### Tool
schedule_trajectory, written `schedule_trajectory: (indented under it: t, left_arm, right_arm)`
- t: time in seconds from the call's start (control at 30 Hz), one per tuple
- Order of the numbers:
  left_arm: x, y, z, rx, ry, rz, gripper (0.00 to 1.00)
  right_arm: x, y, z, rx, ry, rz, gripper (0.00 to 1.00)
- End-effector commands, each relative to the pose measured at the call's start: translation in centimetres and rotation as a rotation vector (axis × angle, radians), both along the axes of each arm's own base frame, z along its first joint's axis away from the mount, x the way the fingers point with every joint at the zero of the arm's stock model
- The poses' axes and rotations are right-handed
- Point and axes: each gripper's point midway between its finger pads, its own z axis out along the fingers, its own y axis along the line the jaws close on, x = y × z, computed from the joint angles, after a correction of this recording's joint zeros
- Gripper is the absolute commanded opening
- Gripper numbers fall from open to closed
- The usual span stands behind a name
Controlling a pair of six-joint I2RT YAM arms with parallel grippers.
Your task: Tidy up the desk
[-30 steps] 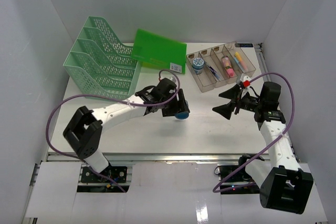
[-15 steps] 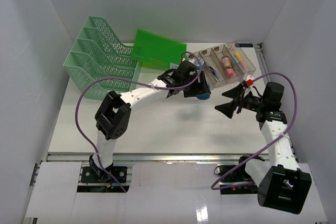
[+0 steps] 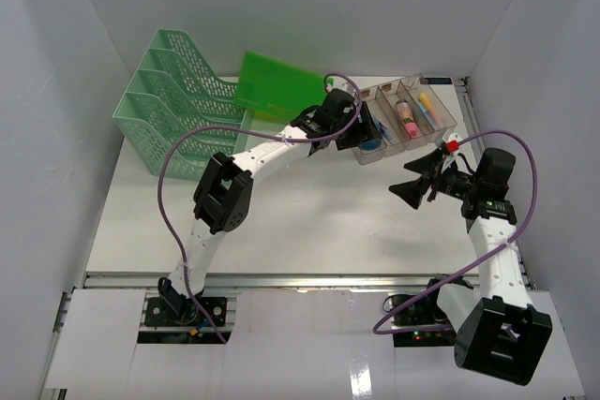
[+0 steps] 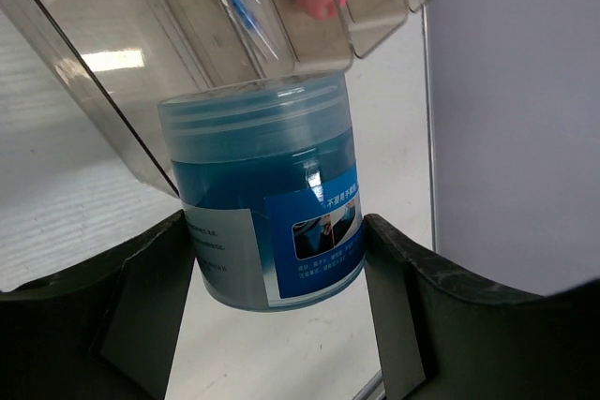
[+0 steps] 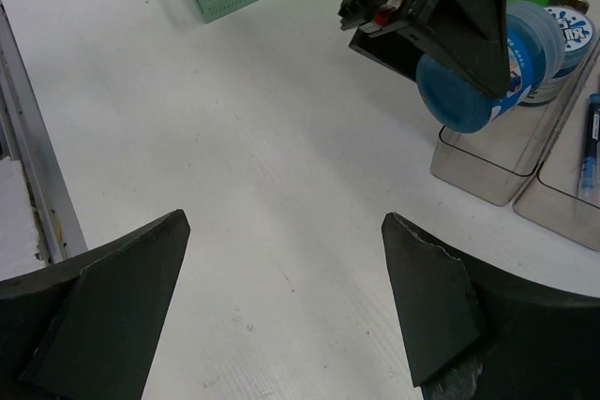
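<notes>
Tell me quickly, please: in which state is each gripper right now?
Left gripper: closed, holding the blue jar.
Right gripper: open, holding nothing.

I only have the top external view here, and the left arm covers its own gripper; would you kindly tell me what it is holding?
Observer: The left gripper is shut on a translucent blue jar with a printed label.
Operator: Is that tray compartment free?
Observer: No, the right wrist view shows a tub with a white and blue lid in the clear tray, just beyond the jar.
Operator: And the right gripper?
Observer: The right gripper is open and empty, above bare desk.
</notes>
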Motion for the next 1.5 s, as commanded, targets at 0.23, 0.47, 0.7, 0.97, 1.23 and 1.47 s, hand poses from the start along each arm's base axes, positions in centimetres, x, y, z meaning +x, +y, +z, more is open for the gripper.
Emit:
schedule_trajectory:
  t: [0.23, 0.47, 0.7, 0.97, 1.23, 1.47]
  left_arm:
    - [7.0, -0.1, 0.2, -0.117, 0.014, 0.142, 0.00]
    - [7.0, -0.3, -1.4, -0.122, 0.057, 0.132, 0.37]
    - [6.3, -0.4, -1.5, -0.117, 0.065, 0.103, 0.69]
    - [6.4, -0.2, 0.9, -0.117, 0.009, 0.089, 0.91]
    - [6.3, 0.1, 3.4, -0.114, -0.059, 0.065, 0.98]
    - [5.1, 6.1, 5.2, 0.063, -0.193, 0.166, 0.84]
  right_arm:
    - [0.4, -0.5, 1.0, 0.000, -0.036, -0.011, 0.90]
    - [0.4, -0.5, 0.9, 0.003, -0.033, -0.008, 0.90]
    - [0.4, -0.5, 0.8, 0.002, -0.030, -0.009, 0.90]
    - [0.5, -0.6, 0.6, 0.003, -0.024, -0.013, 0.90]
    - [0.5, -0.7, 0.6, 0.004, -0.024, -0.015, 0.90]
    - [0.4, -0.7, 0.6, 0.011, -0.022, -0.007, 0.90]
